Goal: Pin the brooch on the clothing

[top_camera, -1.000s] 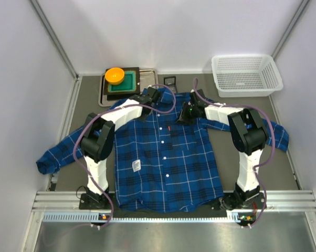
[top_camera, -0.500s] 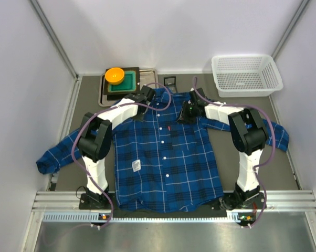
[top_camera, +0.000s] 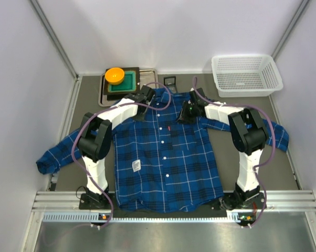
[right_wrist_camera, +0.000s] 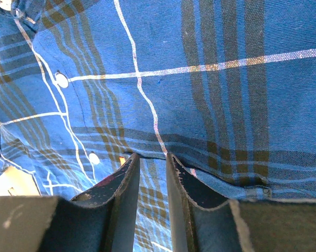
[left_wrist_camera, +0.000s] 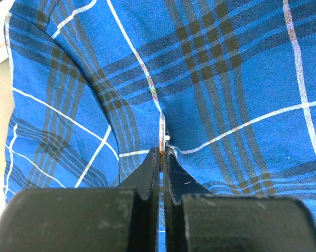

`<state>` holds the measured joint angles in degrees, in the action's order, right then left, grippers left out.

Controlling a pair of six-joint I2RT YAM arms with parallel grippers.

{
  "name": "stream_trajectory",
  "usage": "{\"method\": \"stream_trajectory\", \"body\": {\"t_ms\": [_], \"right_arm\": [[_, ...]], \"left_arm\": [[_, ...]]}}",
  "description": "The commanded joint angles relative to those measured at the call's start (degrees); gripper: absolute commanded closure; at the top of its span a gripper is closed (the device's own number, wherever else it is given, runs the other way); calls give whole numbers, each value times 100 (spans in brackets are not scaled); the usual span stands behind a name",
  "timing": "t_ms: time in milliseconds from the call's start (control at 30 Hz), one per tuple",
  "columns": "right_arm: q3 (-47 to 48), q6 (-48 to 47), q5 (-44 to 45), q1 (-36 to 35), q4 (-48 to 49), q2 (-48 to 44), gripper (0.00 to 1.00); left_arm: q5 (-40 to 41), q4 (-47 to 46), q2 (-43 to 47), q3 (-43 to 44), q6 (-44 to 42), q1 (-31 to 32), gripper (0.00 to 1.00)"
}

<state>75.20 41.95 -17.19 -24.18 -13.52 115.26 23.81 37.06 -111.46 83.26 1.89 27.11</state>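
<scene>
Two-handed, mid-pinning: holding the brooch (left_wrist_camera: 161,132) edge-on in the clamped left gripper (left_wrist_camera: 161,152), against the top of the clothing (left_wrist_camera: 237,68). Resting on the cloth nearby with the right gripper (right_wrist_camera: 153,156), jaws narrowly parted, gripping nothing. Next, probably: pushing its pin through while keeping the fabric taut.

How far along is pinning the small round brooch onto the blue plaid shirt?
Done: the blue plaid button-up shirt lies spread out, front up. In hand: the left gripper pinches the brooch, a thin pale disc seen edge-on, against the fabric; the right gripper rests its tips on the cloth. Left: fastening and letting go; nothing shows it pinned.
</scene>
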Motion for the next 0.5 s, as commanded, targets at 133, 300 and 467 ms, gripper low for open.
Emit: {"method": "stream_trajectory", "body": {"t_ms": [133, 300, 467], "right_arm": [[302, -100, 49, 19, -37, 22, 73], [337, -117, 49, 19, -37, 49, 73], [355, -144, 67, 10, -54, 93, 73]], "left_arm": [[-745, -488, 678, -143, 329, -399, 100], [-1299, -1006, 1073, -573, 549, -628, 100], [-1871, -1359, 1328, -838, 716, -821, 100]]}}
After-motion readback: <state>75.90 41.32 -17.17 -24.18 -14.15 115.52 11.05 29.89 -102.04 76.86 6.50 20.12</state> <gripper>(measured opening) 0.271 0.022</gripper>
